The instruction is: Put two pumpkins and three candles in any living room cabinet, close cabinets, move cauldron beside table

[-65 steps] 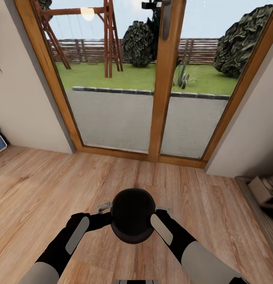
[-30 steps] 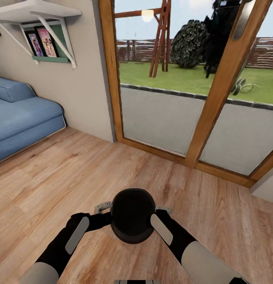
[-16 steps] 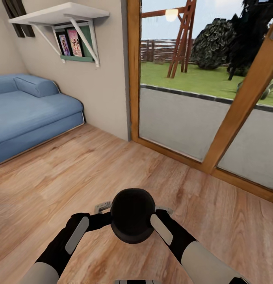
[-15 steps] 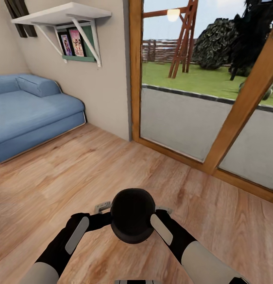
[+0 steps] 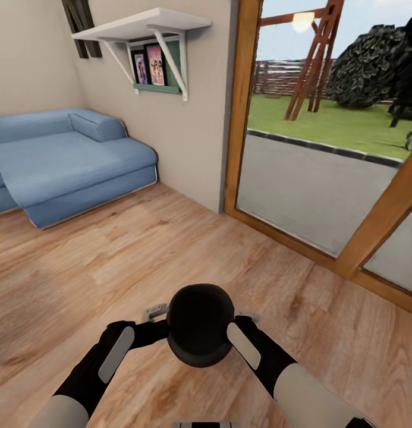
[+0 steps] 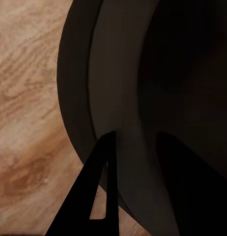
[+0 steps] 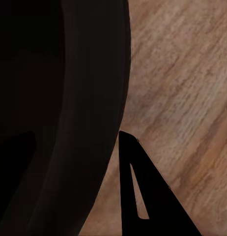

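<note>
The black cauldron (image 5: 200, 324) hangs low in the head view above the wooden floor, held from both sides. My left gripper (image 5: 160, 329) grips its left rim; in the left wrist view the rim (image 6: 118, 98) runs between the two dark fingers (image 6: 101, 196). My right gripper (image 5: 238, 326) grips the right rim; in the right wrist view one finger (image 7: 138, 191) lies outside the cauldron wall (image 7: 84, 98). The pumpkins, candles, cabinet and table are out of view.
A blue sofa (image 5: 69, 160) stands at the left against the wall. Above it hangs a white shelf (image 5: 143, 24) with framed pictures. A wood-framed glass door (image 5: 238, 113) to the garden fills the right. Open wooden floor (image 5: 140, 255) lies ahead.
The camera has turned left: the glass door has slid to the right of the picture, and the sofa and shelf have come in. Both arms and the cauldron keep the same pose.
</note>
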Tool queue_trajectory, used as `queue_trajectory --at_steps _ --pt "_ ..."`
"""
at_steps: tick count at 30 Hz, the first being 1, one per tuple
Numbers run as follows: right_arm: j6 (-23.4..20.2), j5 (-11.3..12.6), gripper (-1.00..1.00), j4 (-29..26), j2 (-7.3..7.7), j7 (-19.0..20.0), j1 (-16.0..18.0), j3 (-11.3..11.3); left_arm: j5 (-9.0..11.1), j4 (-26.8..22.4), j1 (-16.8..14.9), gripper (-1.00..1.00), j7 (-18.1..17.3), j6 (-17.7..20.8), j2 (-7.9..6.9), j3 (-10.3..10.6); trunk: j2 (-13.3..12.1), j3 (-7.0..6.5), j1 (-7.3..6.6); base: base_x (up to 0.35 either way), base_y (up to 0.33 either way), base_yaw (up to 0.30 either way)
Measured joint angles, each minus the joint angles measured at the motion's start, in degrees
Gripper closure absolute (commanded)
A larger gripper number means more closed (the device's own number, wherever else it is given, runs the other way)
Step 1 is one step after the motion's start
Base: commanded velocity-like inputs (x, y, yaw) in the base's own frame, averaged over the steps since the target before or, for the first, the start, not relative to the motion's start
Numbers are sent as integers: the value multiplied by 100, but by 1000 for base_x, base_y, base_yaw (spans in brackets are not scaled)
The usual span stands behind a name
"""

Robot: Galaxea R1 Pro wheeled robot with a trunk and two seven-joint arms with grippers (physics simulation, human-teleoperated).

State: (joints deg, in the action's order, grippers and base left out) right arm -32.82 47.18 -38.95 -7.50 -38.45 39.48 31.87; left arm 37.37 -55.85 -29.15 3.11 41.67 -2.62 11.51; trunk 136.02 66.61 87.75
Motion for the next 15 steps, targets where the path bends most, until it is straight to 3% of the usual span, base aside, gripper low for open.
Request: queue_trajectory --at_steps 15 --pt "-3 -12 100 -3 -2 0 1 -3 2 -1 -2 100 0 0 -1 0 0 -50 0 0 0 290"
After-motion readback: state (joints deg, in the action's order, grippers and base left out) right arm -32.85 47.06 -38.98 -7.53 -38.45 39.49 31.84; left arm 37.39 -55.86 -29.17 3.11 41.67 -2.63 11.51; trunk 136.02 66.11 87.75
